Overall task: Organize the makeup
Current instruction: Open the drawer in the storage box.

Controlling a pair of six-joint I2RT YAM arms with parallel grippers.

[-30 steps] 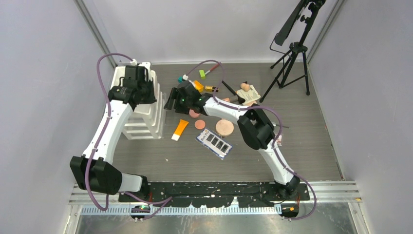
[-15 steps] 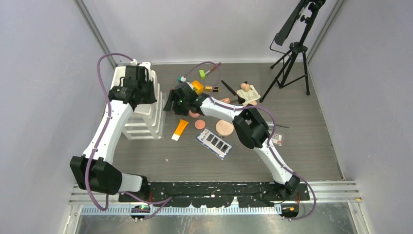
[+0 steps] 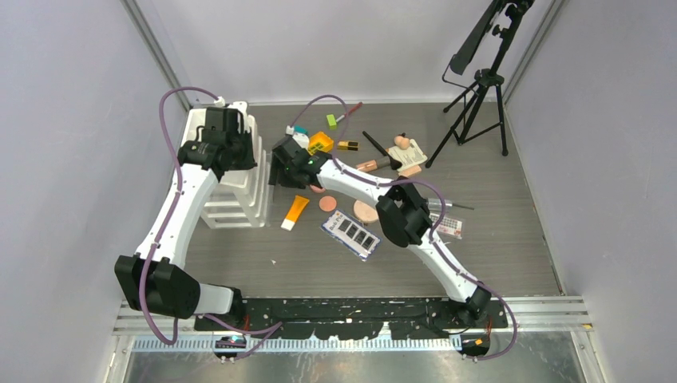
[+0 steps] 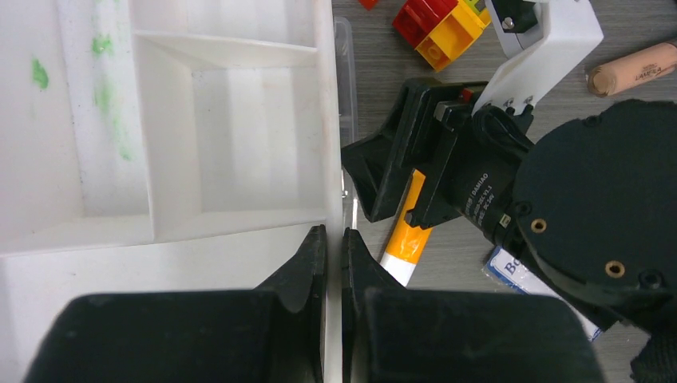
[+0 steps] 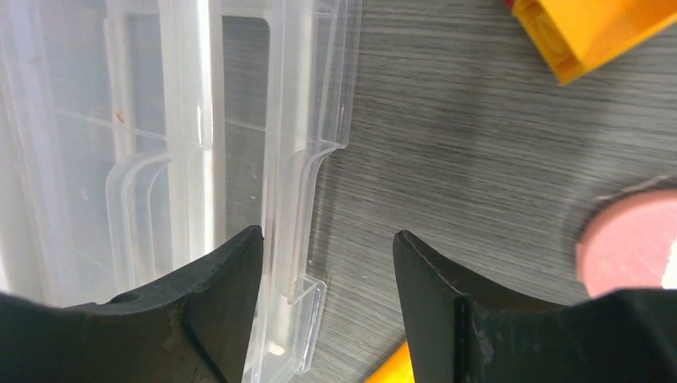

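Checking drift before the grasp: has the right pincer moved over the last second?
Yes. In the top view the right pincer has turned a little and come down, still beside the white organizer.

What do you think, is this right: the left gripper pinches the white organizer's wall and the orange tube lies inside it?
Not quite. The orange tube lies on the table beside the white organizer, as the top view shows; the left gripper does pinch its wall.
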